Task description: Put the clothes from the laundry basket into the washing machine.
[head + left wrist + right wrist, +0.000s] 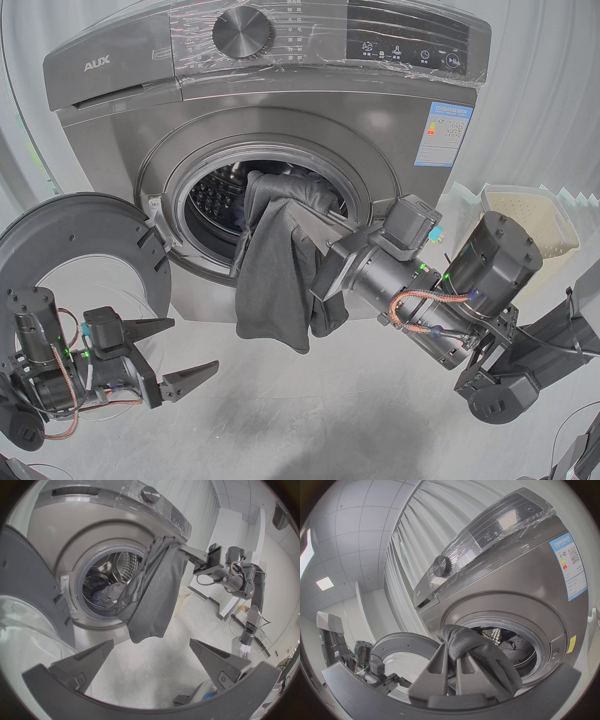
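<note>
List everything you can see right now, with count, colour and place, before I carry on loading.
washing machine: one, grey, straight ahead, drum open
door: one, dark grey with a clear window, swung open to the robot's left
garment: one, dark grey, hanging across the drum opening and past its lower rim
clothes in drum: count unclear, pale and bluish, low inside the drum
laundry basket: one, cream, on the floor right of the machine
label: one, blue, upper right of the machine's front
left hand: one, dark grey, open, low beside the door
right hand: one, dark grey, shut on the garment at the drum mouth
</note>
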Robot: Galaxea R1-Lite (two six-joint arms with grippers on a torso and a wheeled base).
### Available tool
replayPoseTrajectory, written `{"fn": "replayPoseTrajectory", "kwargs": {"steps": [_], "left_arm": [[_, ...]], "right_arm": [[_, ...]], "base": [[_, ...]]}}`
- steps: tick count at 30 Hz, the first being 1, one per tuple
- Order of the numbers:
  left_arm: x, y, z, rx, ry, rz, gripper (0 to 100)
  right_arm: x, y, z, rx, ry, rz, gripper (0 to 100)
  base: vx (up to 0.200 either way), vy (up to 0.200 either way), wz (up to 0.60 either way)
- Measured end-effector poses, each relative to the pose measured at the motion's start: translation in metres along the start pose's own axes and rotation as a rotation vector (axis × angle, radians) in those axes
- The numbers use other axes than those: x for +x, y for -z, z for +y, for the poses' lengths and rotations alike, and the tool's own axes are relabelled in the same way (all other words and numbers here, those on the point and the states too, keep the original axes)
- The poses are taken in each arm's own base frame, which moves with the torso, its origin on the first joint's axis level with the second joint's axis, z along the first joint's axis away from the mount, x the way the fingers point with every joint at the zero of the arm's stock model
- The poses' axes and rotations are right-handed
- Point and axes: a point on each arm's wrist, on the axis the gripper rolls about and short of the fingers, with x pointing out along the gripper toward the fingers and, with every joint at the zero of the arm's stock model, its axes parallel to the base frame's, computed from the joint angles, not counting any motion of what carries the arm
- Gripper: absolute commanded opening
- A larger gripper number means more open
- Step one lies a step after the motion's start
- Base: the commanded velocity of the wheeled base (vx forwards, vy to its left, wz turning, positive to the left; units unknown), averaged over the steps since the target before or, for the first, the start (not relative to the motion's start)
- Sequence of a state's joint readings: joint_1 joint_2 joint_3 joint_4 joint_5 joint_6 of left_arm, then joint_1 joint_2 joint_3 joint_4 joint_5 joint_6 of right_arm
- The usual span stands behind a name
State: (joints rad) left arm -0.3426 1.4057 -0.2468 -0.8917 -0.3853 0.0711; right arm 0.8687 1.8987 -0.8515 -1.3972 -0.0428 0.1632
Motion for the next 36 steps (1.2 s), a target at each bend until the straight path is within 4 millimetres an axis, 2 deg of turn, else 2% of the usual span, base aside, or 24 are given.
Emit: {"fn": "replayPoseTrajectory", "kwargs": {"steps": [8, 17, 24, 36], "left_arm": [[0.041, 0.012, 0.008, -0.027, 0.037, 0.065, 100], [0.076, 0.017, 0.02, -0.061, 0.039, 0.101, 100], [0.096, 0.019, 0.029, -0.07, 0.031, 0.072, 100], [0.124, 0.035, 0.035, -0.065, 0.048, 0.042, 100]], "right_arm": [[0.0, 0.001, 0.002, 0.001, -0.006, 0.003, 0], [-0.001, 0.001, 0.003, -0.003, -0.009, 0.002, 0], [-0.002, 0.001, 0.003, -0.004, -0.009, 0.005, 0], [-0.003, 0.001, 0.004, -0.003, -0.01, 0.005, 0]], "base": [[0.0, 0.0, 0.0], [0.0, 0.0, 0.0], [0.0, 0.0, 0.0], [0.0, 0.0, 0.0]]}}
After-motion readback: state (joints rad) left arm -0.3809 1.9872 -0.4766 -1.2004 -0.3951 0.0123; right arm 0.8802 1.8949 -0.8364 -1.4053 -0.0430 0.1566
